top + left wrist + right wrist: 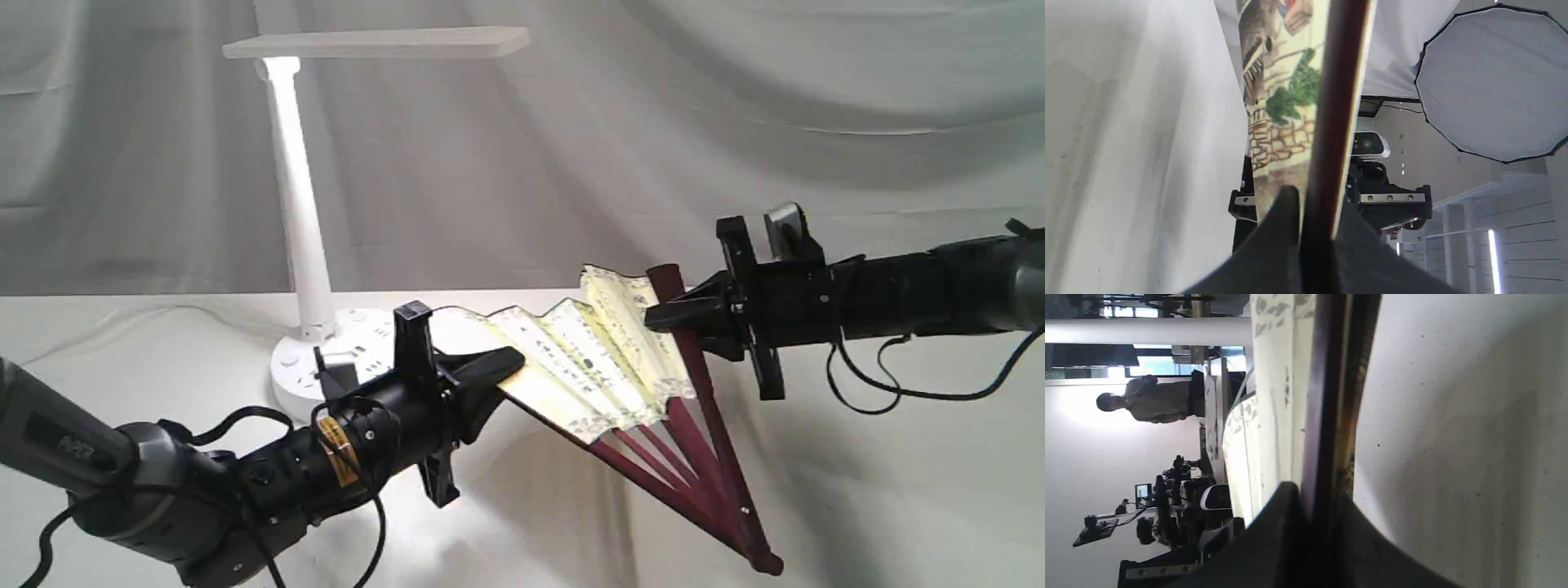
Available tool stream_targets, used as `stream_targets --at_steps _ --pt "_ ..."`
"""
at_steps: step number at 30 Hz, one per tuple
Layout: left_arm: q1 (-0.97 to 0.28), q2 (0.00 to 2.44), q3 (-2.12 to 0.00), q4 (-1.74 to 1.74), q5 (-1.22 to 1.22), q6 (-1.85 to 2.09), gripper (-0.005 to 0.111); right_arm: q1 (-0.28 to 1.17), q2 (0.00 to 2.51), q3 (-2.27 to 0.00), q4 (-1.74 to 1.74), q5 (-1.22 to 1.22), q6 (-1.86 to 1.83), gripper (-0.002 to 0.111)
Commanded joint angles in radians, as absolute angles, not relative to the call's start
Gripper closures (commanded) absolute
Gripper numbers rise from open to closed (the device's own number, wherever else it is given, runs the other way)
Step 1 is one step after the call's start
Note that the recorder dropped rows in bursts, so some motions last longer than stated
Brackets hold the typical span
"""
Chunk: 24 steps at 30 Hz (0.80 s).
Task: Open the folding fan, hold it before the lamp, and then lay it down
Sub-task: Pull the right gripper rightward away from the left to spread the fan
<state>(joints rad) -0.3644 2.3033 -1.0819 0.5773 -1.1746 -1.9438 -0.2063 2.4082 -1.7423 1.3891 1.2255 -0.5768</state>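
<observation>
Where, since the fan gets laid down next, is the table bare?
The table is bare right of the folding fan, under the right arm. A smaller patch lies between fan and left end effector. Crowded around the lamp.

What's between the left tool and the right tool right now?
Only the fan: its part-spread paper leaf spans from left tool to right tool, each gripping an outer rib. The exterior view shows it.

Right of the lamp (304, 245), the folding fan (588, 359) bars mid-air passage. Left of the lamp, room stands free above the table (122, 343).
</observation>
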Motion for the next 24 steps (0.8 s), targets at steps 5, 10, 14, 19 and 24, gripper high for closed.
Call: stream_targets --at_steps 5,10,14,19,24 --pt "-0.391 2.288 -1.087 0.541 -1.221 -1.986 0.107 -0.284 2.333 -1.728 1.285 1.221 -0.597 0.108" --pt "-0.414 2.288 -1.087 0.507 -1.221 -1.978 0.107 -0.352 2.312 -1.641 1.301 1.221 -0.611 0.108" --pt "-0.423 2.288 -1.087 0.474 -1.221 -1.974 0.107 -0.398 2.3 -1.563 1.332 1.221 -0.643 0.108" --pt "-0.444 2.288 -1.087 0.425 -1.221 -1.952 0.107 -0.421 2.282 -1.496 1.378 1.221 -0.703 0.108" --pt "-0.478 2.288 -1.087 0.344 -1.221 -1.924 0.107 -0.42 2.262 -1.496 1.372 1.221 -0.703 0.108"
